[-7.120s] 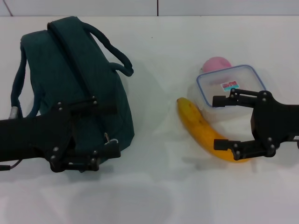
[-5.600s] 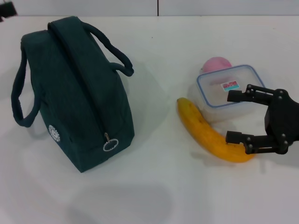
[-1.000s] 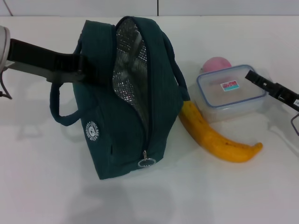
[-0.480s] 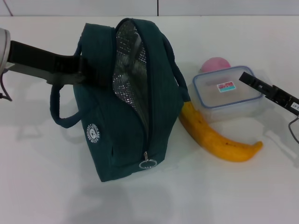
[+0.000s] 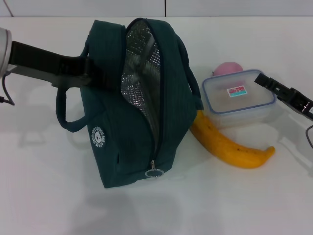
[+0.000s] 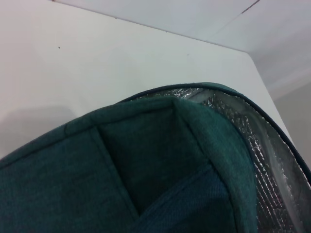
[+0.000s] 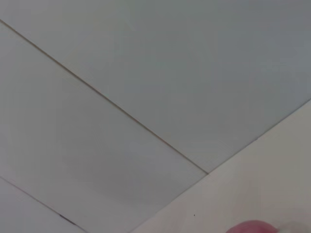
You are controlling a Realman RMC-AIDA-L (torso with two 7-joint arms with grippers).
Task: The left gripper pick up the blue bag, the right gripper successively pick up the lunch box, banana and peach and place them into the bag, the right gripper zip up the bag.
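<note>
White desk [image 5: 146, 215], pale panelled wall [image 7: 146, 73] behind. Dark teal fabric bag [image 5: 142, 112] unzipped, foil showing; left end effector [image 5: 90, 73] clenched on its side. Clear blue-rimmed lunch box [image 5: 239, 98], yellow banana [image 5: 230, 147], pink peach [image 5: 229, 68] beside bag. Right end effector [image 5: 286, 95] by lunch box, grip state unclear.

My blue bag [image 5: 132, 117]: teal, silver foil lining. Lunch box [image 5: 238, 98]: clear, blue-rimmed. Banana [image 5: 230, 147]: yellow-orange. Peach [image 5: 228, 68]: pink.

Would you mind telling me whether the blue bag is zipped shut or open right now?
Open. The blue bag gapes along its top, showing the silver lining, and the zip pull sits at the near end.
</note>
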